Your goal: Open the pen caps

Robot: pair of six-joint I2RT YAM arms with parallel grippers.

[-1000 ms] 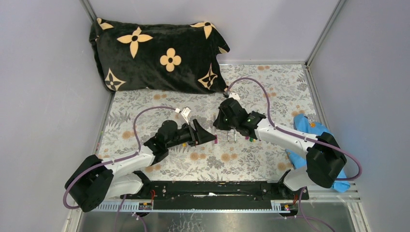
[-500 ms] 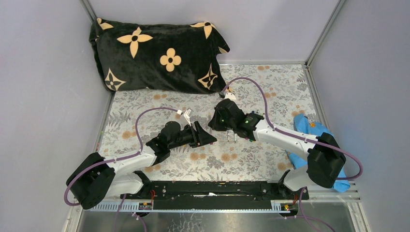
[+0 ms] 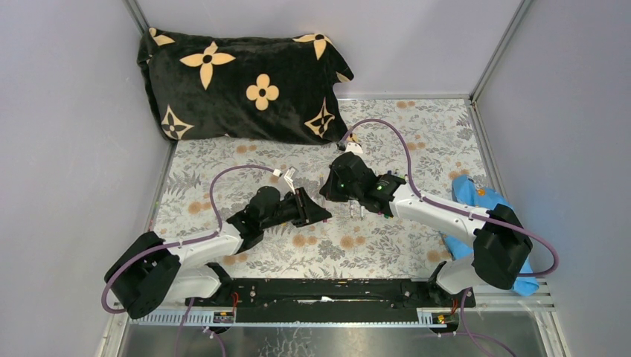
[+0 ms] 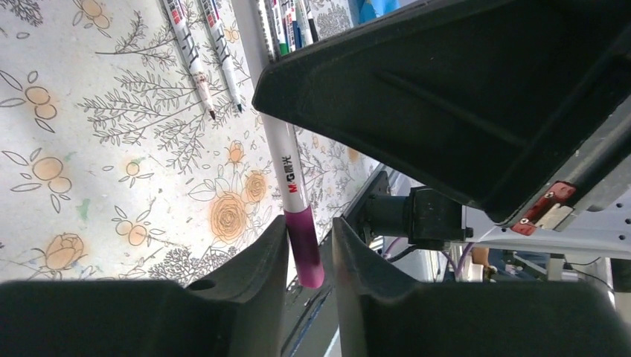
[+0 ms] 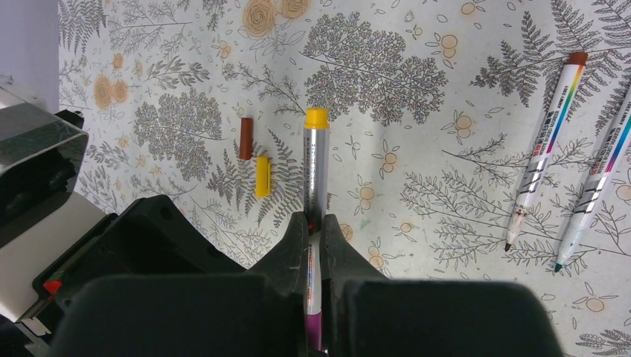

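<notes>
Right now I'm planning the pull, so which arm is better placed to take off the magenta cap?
Left: the left gripper flanks the magenta cap, jaws apart. The right gripper is shut on the pen barrel and can only steady it.

We see one magenta-capped pen (image 5: 315, 171) clamped at its middle by the right gripper (image 5: 314, 223). Its barrel is silver-grey, with a yellow end on the far side. Its magenta cap (image 4: 303, 249) is on and stands between the fingers of the left gripper (image 4: 309, 227), with a thin gap on one side. Just to the left of this pen, seen from the right wrist, a brown cap (image 5: 245, 138) and a yellow cap (image 5: 262, 176) lie loose, near each other but apart. Well to the right of this pen lie two uncapped pens side by side: a brown-tipped pen (image 5: 542, 152) and a green-tipped pen (image 5: 595, 178).
</notes>
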